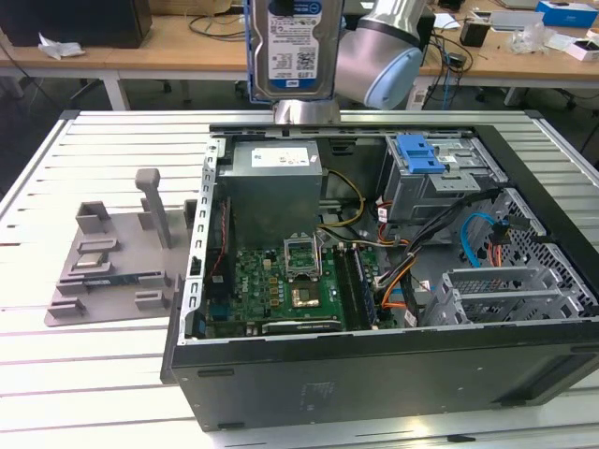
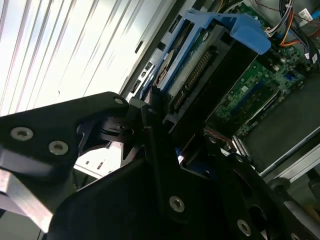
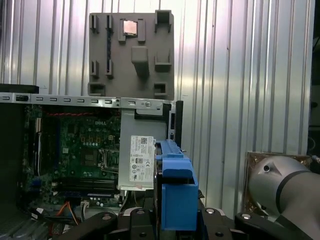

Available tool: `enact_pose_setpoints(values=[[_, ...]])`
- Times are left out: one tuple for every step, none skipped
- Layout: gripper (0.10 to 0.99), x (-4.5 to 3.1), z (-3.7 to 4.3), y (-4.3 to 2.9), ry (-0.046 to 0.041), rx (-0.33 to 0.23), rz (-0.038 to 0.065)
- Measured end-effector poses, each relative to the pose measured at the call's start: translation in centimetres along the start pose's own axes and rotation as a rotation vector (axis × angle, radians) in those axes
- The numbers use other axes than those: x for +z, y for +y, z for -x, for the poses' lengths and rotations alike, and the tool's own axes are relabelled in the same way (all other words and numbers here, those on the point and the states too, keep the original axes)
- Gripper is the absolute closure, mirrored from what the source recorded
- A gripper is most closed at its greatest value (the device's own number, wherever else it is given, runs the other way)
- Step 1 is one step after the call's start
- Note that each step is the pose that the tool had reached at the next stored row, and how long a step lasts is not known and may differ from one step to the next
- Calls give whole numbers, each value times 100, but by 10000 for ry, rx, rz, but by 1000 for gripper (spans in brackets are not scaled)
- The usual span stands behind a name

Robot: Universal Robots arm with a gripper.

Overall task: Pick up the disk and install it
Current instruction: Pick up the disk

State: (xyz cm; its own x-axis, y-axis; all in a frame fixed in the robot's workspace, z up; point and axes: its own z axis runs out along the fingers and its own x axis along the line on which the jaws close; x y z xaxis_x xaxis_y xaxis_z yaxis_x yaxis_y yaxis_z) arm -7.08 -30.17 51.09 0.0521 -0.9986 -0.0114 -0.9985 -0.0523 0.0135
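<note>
Disk: the disk (image 1: pixel 290 42) hangs upright in the air at the far side of the scene, its label facing the exterior view; in both wrist views its blue rail runs between the black fingers (image 2: pixel 155 150)
Disk's place: above the far wall of the open computer case (image 1: pixel 374 379) and over the grey power supply (image 1: pixel 276 178); it touches neither
Gripper: the gripper (image 3: pixel 176 224) has its jaws clamped on the disk, one finger on each side of the blue rail
Arm: a silver and pale-blue joint (image 1: pixel 379 56) sits just beside the disk, on the exterior view's right
Case: lies on its side with the lid off; the green motherboard (image 1: pixel 271 281) is on the floor of the case, nearer than the power supply
Drive cage: the grey drive cage (image 1: pixel 421 154) with a blue handle stands in the far right corner of the case, well apart from the disk
Table: the slatted metal table (image 1: pixel 56 393) carries the case; a grey fixture tray (image 1: pixel 112 267) lies on it on the exterior view's left, near the case
</note>
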Motion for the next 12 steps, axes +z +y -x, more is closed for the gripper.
enact_pose_setpoints(values=[[722, 0, -1, -28, -1, 1, 0], [722, -1, -3, -67, 0, 1, 0], [722, -2, -4, -94, 0, -1, 1], [722, -2, -6, -136, 0, 1, 0], [722, -3, -7, -165, 0, 1, 1], [722, -3, -8, -185, 1, 0, 1], [722, -3, -10, -231, 0, 1, 1], [722, -4, -11, -254, -1, 1, 1], [722, -4, -13, -264, -1, 0, 0], [722, -3, -26, -269, -1, 0, 0], [722, -4, -45, -269, -1, -1, 0], [722, -4, -60, -269, 0, 0, 0]])
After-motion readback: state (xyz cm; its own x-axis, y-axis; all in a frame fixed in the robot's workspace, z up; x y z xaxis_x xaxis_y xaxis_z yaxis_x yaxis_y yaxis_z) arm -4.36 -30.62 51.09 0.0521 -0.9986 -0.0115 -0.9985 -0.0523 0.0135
